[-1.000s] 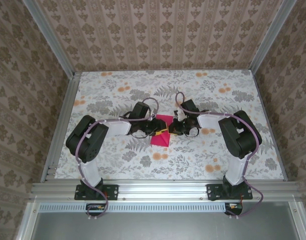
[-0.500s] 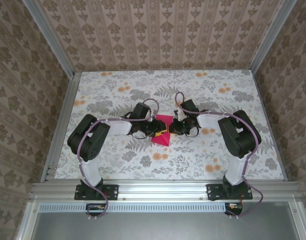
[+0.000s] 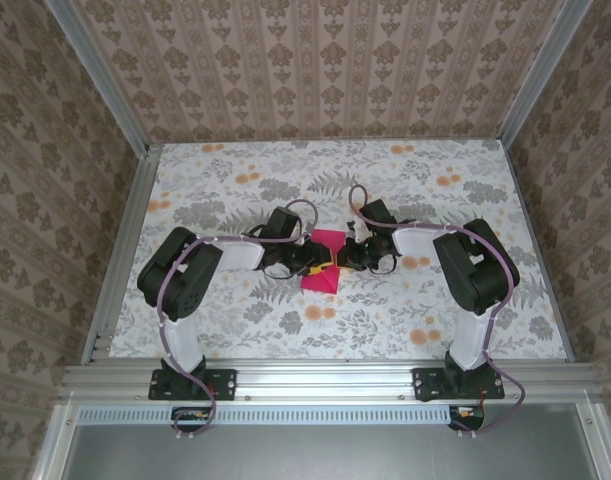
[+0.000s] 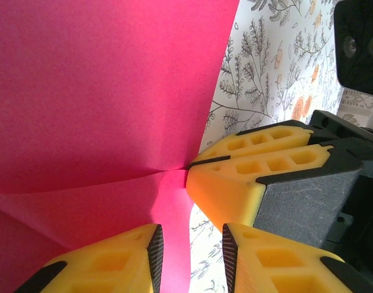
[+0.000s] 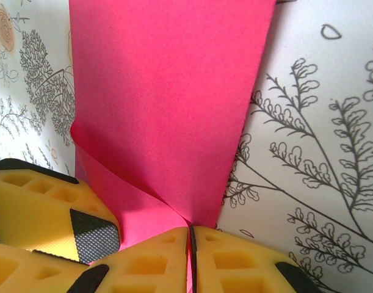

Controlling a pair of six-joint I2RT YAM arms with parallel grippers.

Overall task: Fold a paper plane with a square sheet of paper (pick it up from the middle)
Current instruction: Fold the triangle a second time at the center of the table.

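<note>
**While two grippers meet at a pink sheet, one pinches it and one stands apart**

Lying at the middle of the table (image 3: pixel 435 300), the pink sheet of paper (image 3: pixel 319 278) is partly folded. From above it reads as a rough rectangle, with one flat edge toward the table's far side and another toward the table's near edge. From the left wrist camera, the sheet (image 4: pixel 101 91) shows a soft crease running across it to its edge. From the right wrist camera, one layer of the sheet (image 5: pixel 168 91) curves over toward the spot where it is pinched.

The right gripper (image 3: pixel 347 260) stretches in from the right half of the table. Its yellow jaws are pressed together on the sheet's edge, with a thin sliver of pink caught between them. From the left wrist camera, the tip of the right gripper (image 4: pixel 197 170) sits exactly where the crease ends.

The left gripper (image 3: pixel 313 262) stretches in from the left half of the table. Its jaws stand apart. The gap between them shows the sheet's edge on one side and bare tablecloth on the other. Whether either jaw touches the paper cannot be told.

A grey floral cloth with orange blossoms covers the table. An aluminium frame (image 3: pixel 325 375) runs along the table's edges, and patterned wallpaper panels (image 3: pixel 315 70) rise on the table's far, left and right sides.
</note>
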